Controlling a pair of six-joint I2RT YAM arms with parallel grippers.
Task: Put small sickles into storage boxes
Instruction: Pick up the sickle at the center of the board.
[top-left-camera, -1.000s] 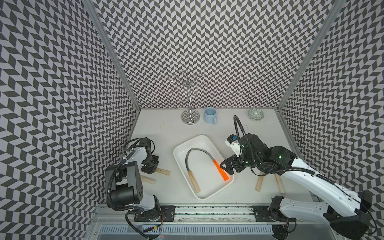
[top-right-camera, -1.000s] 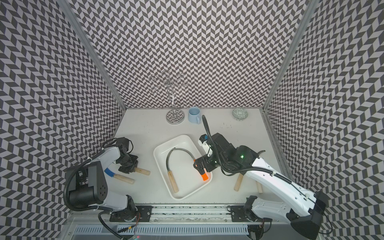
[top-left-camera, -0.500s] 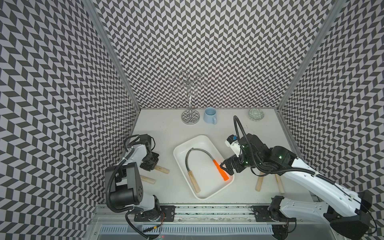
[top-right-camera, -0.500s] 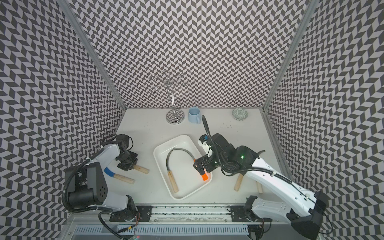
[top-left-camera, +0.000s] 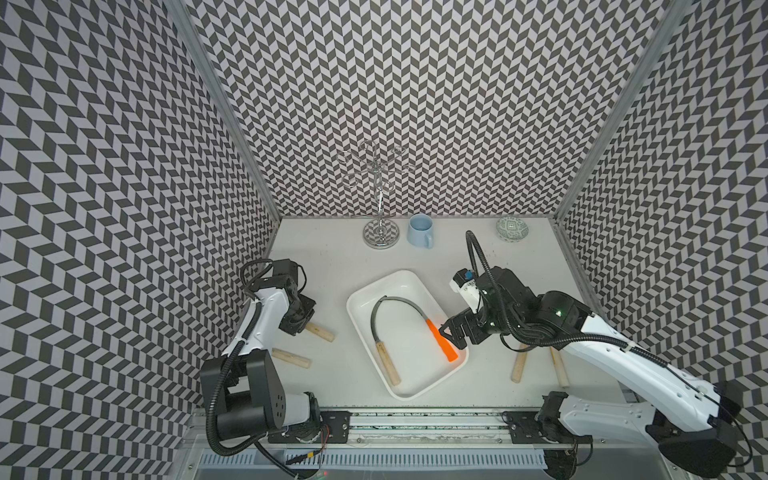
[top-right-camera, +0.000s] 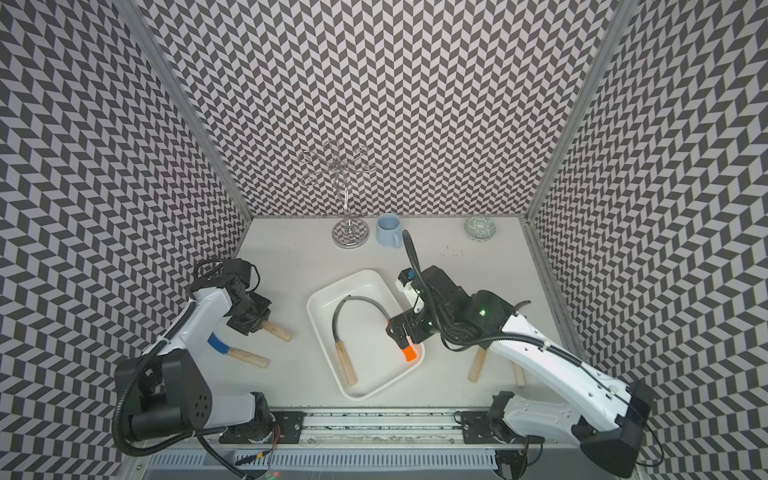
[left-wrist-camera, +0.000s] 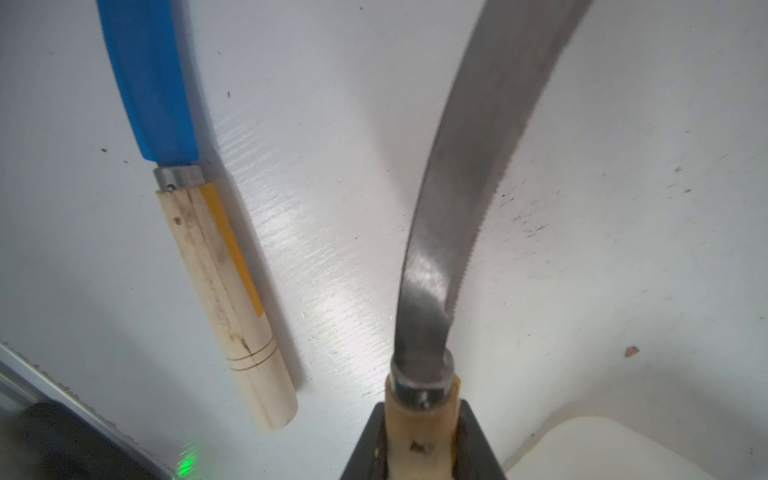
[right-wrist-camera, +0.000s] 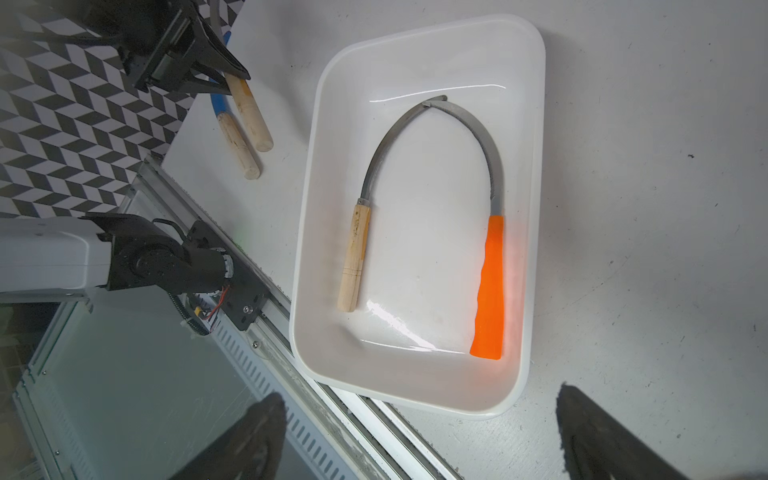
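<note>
The white storage box (top-left-camera: 399, 274) (right-wrist-camera: 536, 166) lies mid-table and holds two small sickles: a wooden-handled one (top-left-camera: 384, 365) (right-wrist-camera: 353, 257) and an orange-handled one (top-left-camera: 442, 347) (right-wrist-camera: 490, 286). At the left, my left gripper (top-left-camera: 297, 322) (left-wrist-camera: 419, 449) is shut on the wooden handle of another sickle (top-left-camera: 320, 332), and its grey blade (left-wrist-camera: 478, 166) stretches over the table. Beside it lies a sickle with a blue blade cover (top-right-camera: 245, 357) (left-wrist-camera: 220, 266). My right gripper (top-left-camera: 453, 334) (right-wrist-camera: 419, 432) hangs open over the box's right edge, holding nothing. Two wooden handles (top-left-camera: 518, 368) (top-left-camera: 559, 370) show under the right arm.
Along the back wall stand a metal wire stand (top-left-camera: 380, 237), a light blue mug (top-left-camera: 420, 230) and a small green-patterned bowl (top-left-camera: 512, 228). Patterned walls close in the left, right and back. The arms' base rail (top-left-camera: 415, 419) runs along the front edge.
The left gripper, with the sickle handle in it, has risen a little. The right arm and the two sickles in the box have not moved.
</note>
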